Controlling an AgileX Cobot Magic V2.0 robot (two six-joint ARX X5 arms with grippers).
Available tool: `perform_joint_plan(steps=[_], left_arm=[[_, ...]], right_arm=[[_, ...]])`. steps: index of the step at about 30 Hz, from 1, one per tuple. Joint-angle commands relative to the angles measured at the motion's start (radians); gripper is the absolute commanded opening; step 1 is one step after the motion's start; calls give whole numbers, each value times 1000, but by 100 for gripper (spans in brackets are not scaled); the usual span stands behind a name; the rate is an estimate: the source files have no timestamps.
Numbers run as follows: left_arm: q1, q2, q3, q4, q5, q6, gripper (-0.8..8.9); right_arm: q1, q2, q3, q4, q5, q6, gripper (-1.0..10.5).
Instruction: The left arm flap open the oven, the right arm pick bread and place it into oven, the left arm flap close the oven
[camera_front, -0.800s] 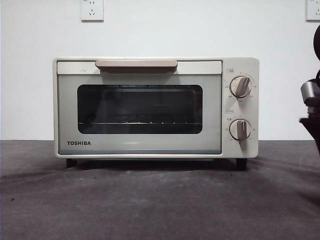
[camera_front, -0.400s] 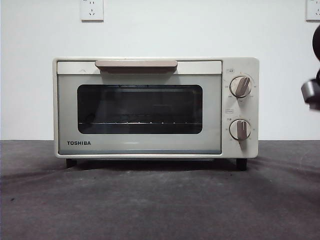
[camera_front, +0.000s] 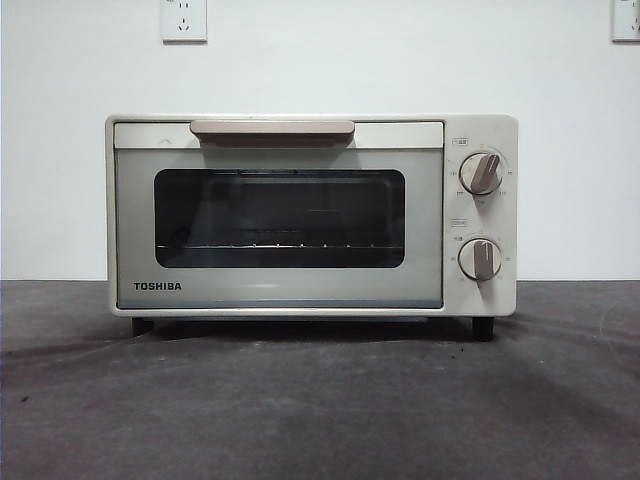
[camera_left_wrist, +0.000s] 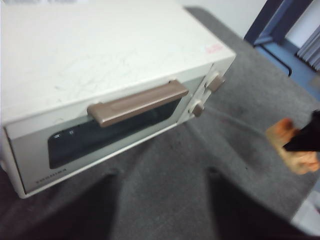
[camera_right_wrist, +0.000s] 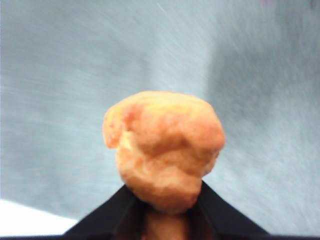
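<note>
Oven (camera_front: 310, 215) door shut, not yet opened; right gripper (camera_right_wrist: 167, 207) already clamps bread (camera_right_wrist: 164, 147); left gripper (camera_left_wrist: 162, 210) about half open, empty.

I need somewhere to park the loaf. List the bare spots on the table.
The dark table is bare all along the front of the shut oven, plus narrow strips at both its ends. By the knob end, the right pincer holds the bread, crowding that side.
</note>
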Motion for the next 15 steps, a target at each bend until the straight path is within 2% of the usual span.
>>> perform_joint_plan(steps=[1,3,8,15], left_arm=[[-16,72,50,8,0,-5,62],[-25,127,77,5,0,-5,15],[-50,278,167,3,-35,10,15],[-82,481,297,8,-72,76,15]], right_arm=[[5,-111,14,4,-29,-24,86],[5,-184,14,5,-52,-24,87],[5,-339,14,10,-111,-22,87],[5,-480,14,13,-116,-13,87]])
